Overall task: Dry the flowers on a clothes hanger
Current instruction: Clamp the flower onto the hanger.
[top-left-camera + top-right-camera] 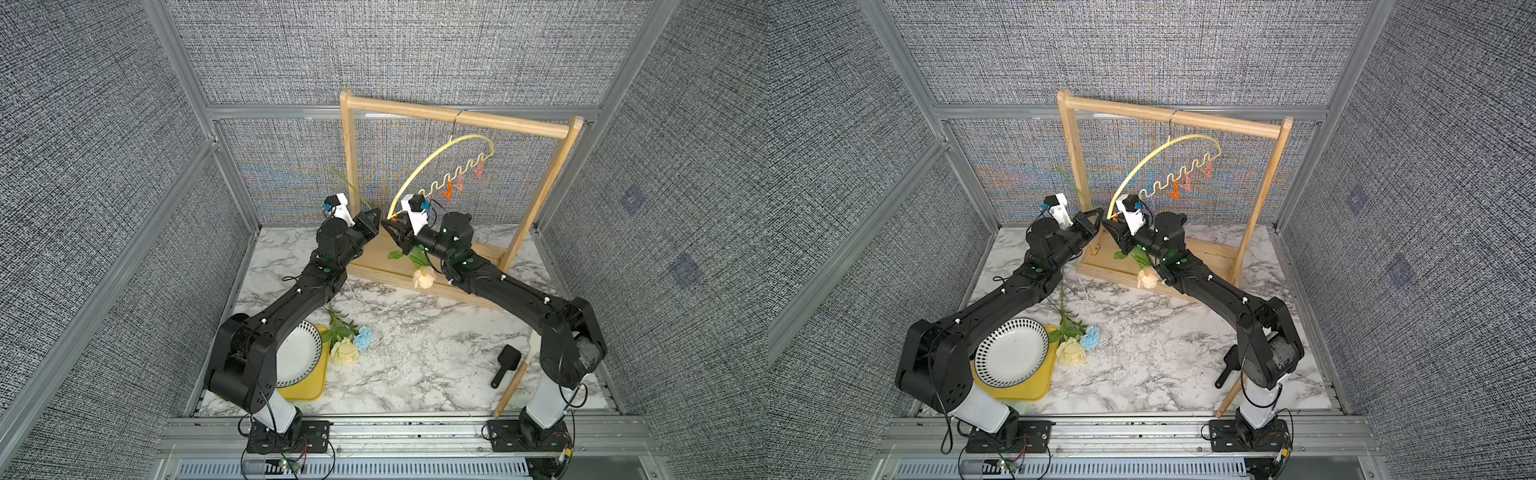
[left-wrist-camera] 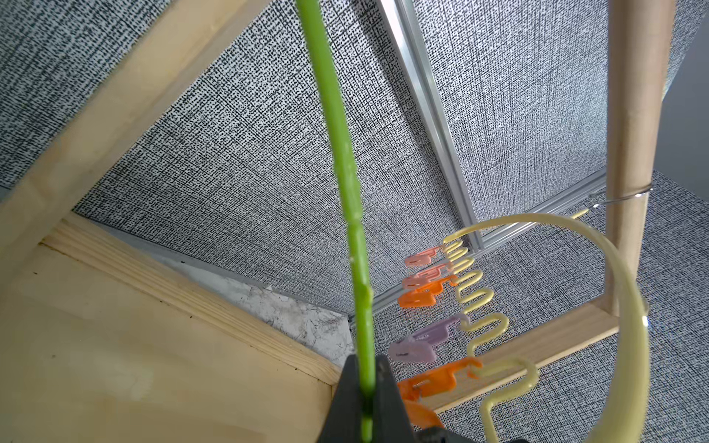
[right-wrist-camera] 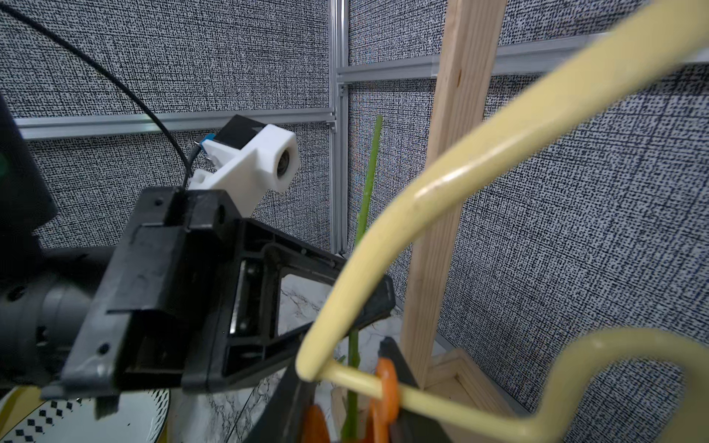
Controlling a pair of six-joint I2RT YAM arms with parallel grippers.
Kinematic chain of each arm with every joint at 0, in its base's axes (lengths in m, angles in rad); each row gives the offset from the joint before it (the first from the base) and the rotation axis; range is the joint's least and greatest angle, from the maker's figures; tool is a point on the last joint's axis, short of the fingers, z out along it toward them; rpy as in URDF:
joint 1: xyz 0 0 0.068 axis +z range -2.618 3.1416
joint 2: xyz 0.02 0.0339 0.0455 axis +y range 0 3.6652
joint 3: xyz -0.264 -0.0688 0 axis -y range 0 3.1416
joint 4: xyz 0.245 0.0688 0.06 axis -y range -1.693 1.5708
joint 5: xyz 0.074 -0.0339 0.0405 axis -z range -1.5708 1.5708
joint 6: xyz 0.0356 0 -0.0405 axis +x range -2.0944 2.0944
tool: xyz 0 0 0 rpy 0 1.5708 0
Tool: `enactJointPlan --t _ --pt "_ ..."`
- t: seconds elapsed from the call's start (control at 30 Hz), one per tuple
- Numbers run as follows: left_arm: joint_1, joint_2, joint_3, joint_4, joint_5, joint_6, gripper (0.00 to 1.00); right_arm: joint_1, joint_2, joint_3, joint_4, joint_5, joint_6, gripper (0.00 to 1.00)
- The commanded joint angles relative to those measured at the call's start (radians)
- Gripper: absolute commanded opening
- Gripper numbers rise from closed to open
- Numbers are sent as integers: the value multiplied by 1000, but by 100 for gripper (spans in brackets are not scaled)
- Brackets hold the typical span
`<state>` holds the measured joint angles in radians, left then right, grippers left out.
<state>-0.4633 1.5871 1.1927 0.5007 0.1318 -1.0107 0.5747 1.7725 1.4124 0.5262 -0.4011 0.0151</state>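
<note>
My left gripper (image 1: 376, 216) (image 2: 364, 368) is shut on the green stem (image 2: 345, 191) of the peach-orange rose (image 1: 424, 277) (image 1: 1147, 278). The bloom hangs head down over the rack's base. The pale-yellow clothes hanger (image 1: 432, 156) (image 1: 1142, 164) (image 3: 479, 153) hangs tilted by its hook from the rack's top bar. At its low end my right gripper (image 1: 384, 226) (image 3: 343, 360) is opening its fingers around an orange clip (image 3: 385, 379), and the stem (image 3: 368, 184) passes between the clip's halves. A pale yellow rose (image 1: 344, 352) and a light-blue bloom (image 1: 365, 336) lie on the table.
The big wooden rack (image 1: 457, 114) stands at the back, its tray-like base (image 1: 1208, 249) under both grippers. A patterned plate (image 1: 299, 357) leans on a yellow tray (image 1: 307, 386) at the front left. At the front right lie a black brush (image 1: 505, 365) and a wooden-handled tool (image 1: 513, 386).
</note>
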Motion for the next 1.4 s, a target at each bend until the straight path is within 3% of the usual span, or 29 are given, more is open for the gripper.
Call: enactJointPlan --t 0.0,0.3,0.47,0.7,0.9,1.37 --pt "0 -8 5 35 8 -2 2 1 -10 0 17 -4 -3 32" --pt "-1 1 4 37 6 -12 6 2 -22 -5 15 -14 -7 46" --pt "-1 1 5 44 7 -10 20 2 -31 -9 2 -15 -10 54" --pt "1 -5 1 55 12 17 56 2 -59 -47 16 -10 -1 65" --pt "0 -38 -6 17 -8 87 97 1 -92 -79 -21 -9 -18 67" --pt "11 -151 -51 -107 -81 299 100 -18 -164 -144 -146 51 -27 73"
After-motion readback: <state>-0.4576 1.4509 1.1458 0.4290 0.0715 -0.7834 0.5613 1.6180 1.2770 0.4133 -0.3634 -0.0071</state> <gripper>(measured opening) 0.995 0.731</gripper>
